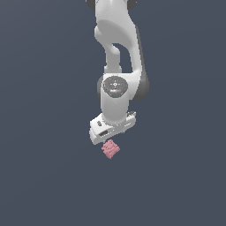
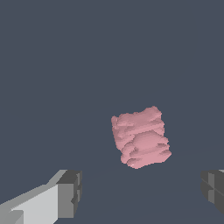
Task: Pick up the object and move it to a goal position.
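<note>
The object is a small pink bumpy block (image 1: 110,149), roughly cube-shaped, lying on the dark grey floor just below the white hand in the exterior view. In the wrist view the block (image 2: 141,137) lies ahead of the gripper (image 2: 142,192), between the lines of the two fingers but beyond their tips. The fingers (image 2: 70,192) stand wide apart and hold nothing. In the exterior view the white hand (image 1: 111,128) hides the fingers themselves.
A plain dark grey floor (image 1: 44,176) fills both views. The white arm (image 1: 117,53) rises from the hand to the top edge of the exterior view. Nothing else shows.
</note>
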Robot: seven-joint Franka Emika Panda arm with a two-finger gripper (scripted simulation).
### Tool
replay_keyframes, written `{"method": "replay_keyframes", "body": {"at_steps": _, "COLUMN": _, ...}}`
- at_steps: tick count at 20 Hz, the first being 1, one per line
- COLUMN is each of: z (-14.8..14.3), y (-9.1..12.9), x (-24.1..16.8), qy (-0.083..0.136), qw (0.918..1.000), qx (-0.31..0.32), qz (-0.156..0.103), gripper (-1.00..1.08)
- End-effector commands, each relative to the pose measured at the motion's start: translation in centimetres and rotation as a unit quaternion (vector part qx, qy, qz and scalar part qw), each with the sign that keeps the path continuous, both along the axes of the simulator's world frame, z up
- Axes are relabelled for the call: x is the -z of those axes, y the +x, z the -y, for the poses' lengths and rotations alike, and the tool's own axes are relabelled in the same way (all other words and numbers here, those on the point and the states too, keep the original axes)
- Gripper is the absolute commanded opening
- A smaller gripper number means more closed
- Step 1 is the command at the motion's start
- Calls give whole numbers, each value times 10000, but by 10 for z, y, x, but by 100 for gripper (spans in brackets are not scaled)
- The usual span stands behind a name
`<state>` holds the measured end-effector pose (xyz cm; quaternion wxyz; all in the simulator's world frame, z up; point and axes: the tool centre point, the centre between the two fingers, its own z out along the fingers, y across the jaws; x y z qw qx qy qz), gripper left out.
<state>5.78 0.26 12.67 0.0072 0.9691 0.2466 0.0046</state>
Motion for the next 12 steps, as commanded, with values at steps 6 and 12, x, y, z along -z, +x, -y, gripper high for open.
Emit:
{"method": "replay_keyframes", "body": {"at_steps": 6, "z": 8, "y": 14, "x": 22, "qy": 25, "qw": 9971, "qx": -758, "qz": -46, "gripper": 100}}
{"method": "replay_keyframes", "body": {"at_steps": 12, "z": 12, "y": 20, "x": 32, "qy": 43, "qw": 9940, "qx": -1093, "qz": -64, "gripper": 100}}
